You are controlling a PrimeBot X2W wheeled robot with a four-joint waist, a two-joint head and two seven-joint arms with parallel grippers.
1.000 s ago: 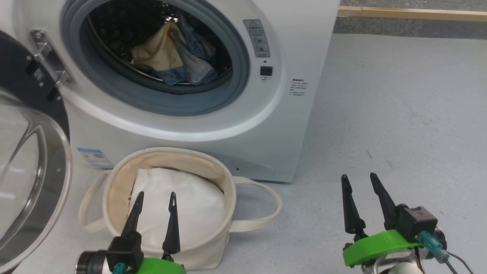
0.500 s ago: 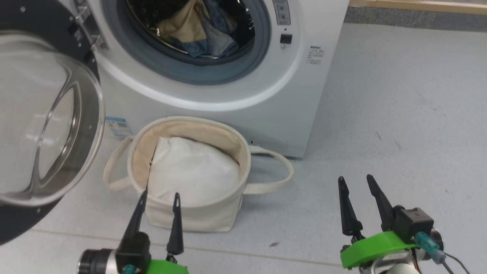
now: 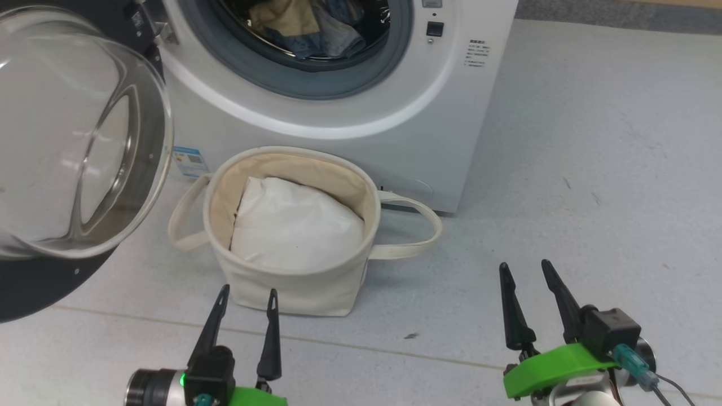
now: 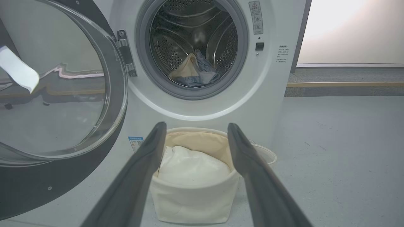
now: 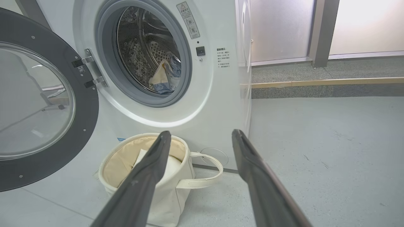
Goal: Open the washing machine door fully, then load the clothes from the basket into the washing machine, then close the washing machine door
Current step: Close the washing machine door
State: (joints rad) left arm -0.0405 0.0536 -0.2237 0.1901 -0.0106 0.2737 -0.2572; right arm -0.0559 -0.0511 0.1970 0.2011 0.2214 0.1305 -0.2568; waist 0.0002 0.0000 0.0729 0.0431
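In the head view the washing machine door (image 3: 67, 141) stands swung out at the far left, and the clothes (image 3: 316, 34) lie inside the drum of the washing machine (image 3: 440, 141). The basket (image 3: 293, 290) in front holds a plain white bundle (image 3: 293, 225). The left gripper (image 3: 249, 289) hangs just short of the basket, fingers apart and empty. The right gripper (image 3: 523, 264), also spread and empty, sits well off to the right. In the left wrist view the door (image 4: 56, 94) lies up and left of the fingers, hinged beside the drum. In the right wrist view it (image 5: 31, 104) sits far left, beyond the basket. I'd judge the left arm nearer for swinging it shut rightward.
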